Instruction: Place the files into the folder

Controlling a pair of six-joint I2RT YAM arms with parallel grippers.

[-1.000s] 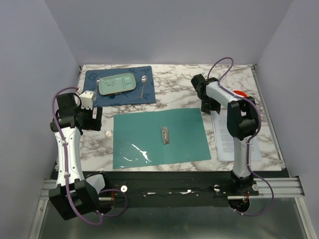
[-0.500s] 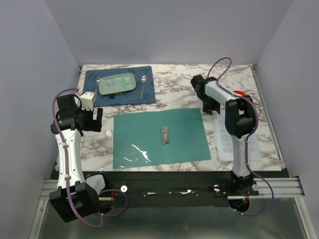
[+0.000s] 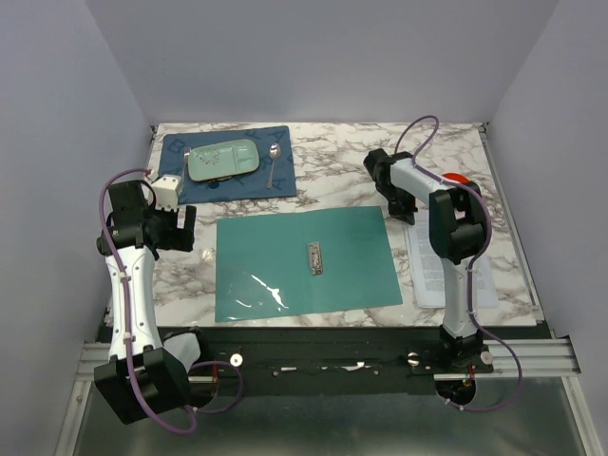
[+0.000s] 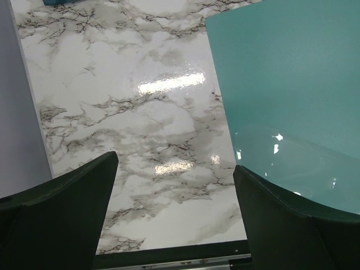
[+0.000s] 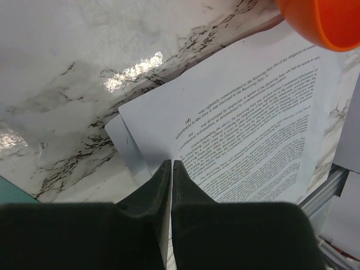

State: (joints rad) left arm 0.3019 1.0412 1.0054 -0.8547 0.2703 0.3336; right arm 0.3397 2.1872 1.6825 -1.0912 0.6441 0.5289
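On the marble table (image 3: 342, 142) your folder (image 3: 304, 261) lies spread open and flat in the middle, clear pocket (image 3: 252, 290) on its left half and metal clip (image 3: 315, 257) at the spine, with no paper on it, so the receiving side looks ready and nothing is filed yet. The files (image 5: 253, 140) sit as a loose stack on the table just to the right of the folder, all of them yet to be moved. Your right gripper (image 5: 171, 164) is down at the stack's far left corner with its fingers drawn together right at the top sheet's edge; whether a sheet is actually caught you cannot tell. Your left gripper (image 4: 175, 163) hangs spread wide over bare marble just beside the folder's left edge, holding nothing.
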